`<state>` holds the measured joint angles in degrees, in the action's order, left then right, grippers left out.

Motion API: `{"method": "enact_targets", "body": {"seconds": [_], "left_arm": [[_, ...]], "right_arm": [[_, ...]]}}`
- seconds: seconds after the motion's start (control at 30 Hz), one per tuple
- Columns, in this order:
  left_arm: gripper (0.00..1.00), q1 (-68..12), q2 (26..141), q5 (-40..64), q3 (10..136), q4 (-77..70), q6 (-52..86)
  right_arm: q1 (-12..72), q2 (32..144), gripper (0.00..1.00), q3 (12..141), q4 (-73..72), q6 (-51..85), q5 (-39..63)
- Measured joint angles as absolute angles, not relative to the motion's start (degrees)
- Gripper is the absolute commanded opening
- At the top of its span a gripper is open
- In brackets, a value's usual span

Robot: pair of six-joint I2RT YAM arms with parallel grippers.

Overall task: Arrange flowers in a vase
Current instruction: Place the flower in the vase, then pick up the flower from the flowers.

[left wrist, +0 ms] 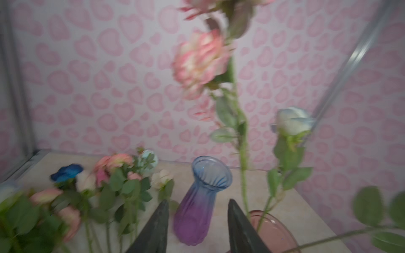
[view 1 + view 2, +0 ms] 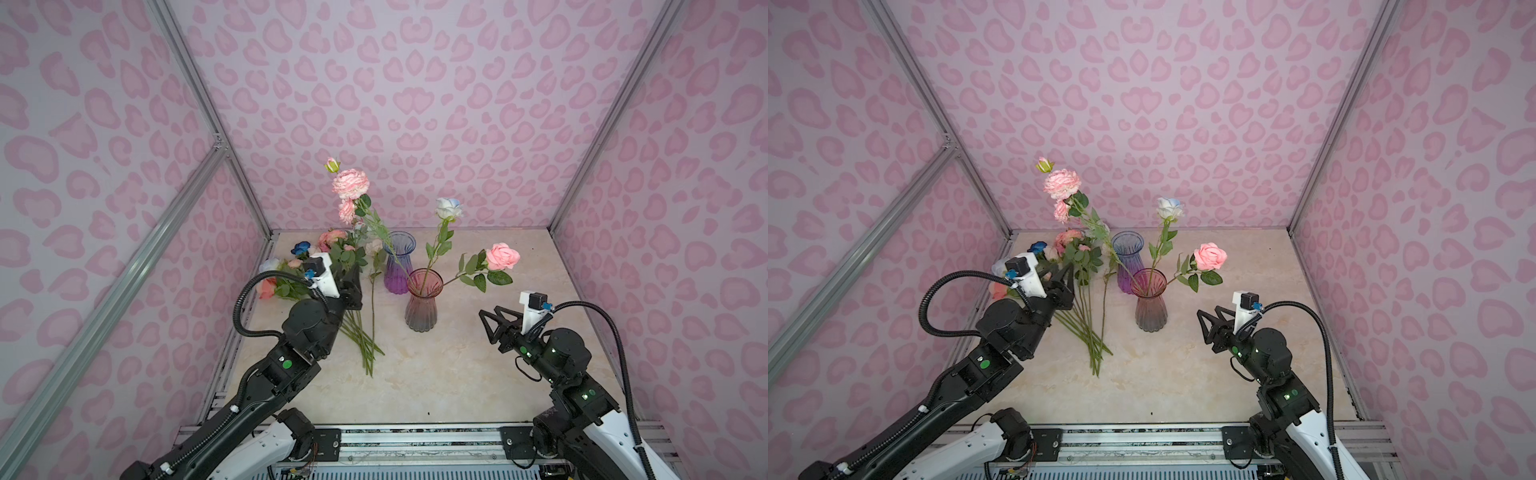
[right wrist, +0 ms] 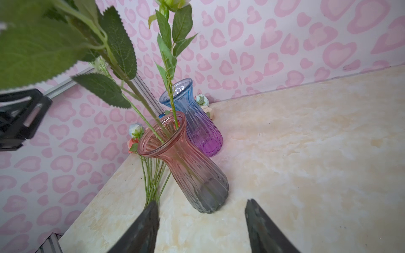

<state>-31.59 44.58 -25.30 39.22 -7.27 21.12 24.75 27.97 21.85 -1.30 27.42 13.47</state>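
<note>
Pink heart-patterned walls (image 2: pixel 415 104) on a metal frame (image 2: pixel 208 95) box in a pale marbled table (image 2: pixel 478 374). Near its middle I see a pink-to-grey vase (image 2: pixel 423 305) standing upright. It holds three flowers: a tall pink peony (image 2: pixel 350 183) leaning left, a pale blue rose (image 2: pixel 448 208) nearly upright, and a pink rose (image 2: pixel 502 256) drooping right over the rim. Just behind it stands a blue-to-purple vase (image 2: pixel 398 266); the peony's stem crosses in front of it.

The rest of the flowers (image 2: pixel 365 340) lie in a loose pile on the table's left side, stems towards me, with a dark blue bloom (image 2: pixel 300 248) at the far edge.

My left gripper (image 1: pixel 198 203) hangs above that pile, jaws spread with nothing between them. My right gripper (image 3: pixel 201 201) hovers to the right of the pink vase, well apart from it, also spread and empty.

The left wrist view is blurred, though it shows a small cream bud (image 1: pixel 161 178) beside the purple vase. The right wrist view shows the stems entering the pink vase's mouth, with leaves crowding the lens. Only the top views show all three blooms in the vase.
</note>
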Motion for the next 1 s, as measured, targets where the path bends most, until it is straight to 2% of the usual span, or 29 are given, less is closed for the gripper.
{"method": "enact_targets", "body": {"seconds": [0.1, 0.13, 0.2, 0.3, 0.43, 0.63, 0.8, 0.83, 1.0], "left_arm": [[0.46, -17.30, 48.73, -19.97, 36.86, 0.40, 29.56], [0.46, -14.61, 51.88, -17.56, 37.12, 1.52, 31.03], [0.37, -11.11, 60.69, -11.55, 39.64, 4.08, 33.28], [0.37, -9.76, 73.10, -4.75, 46.39, 4.82, 33.45], [0.41, -9.32, 85.95, -0.75, 55.53, 5.32, 32.80], [0.38, -8.95, 103.15, 4.34, 70.41, 7.77, 32.21], [0.37, -9.02, 108.53, 4.78, 75.22, 11.07, 31.40], [0.34, -9.13, 108.97, 5.04, 75.53, 11.38, 31.38], [0.28, -10.33, 111.77, 5.39, 77.56, 14.11, 29.95]], "right_arm": [[24.75, 29.80, 0.64, 21.45, -2.79, 27.49, 13.06], [24.75, 30.39, 0.64, 21.41, -3.18, 27.55, 13.08], [24.75, 31.55, 0.64, 21.41, -4.10, 27.88, 13.10], [24.75, 32.25, 0.64, 21.32, -4.73, 27.88, 13.06], [24.73, 31.51, 0.65, 20.67, -4.73, 27.83, 12.05], [24.62, 31.05, 0.65, 20.05, -4.73, 27.35, 11.33], [24.34, 31.77, 0.65, 20.51, -4.36, 26.11, 10.48], [24.25, 31.81, 0.65, 20.51, -4.38, 25.89, 10.48], [24.10, 33.41, 0.65, 20.51, -4.84, 25.30, 10.48]]}}
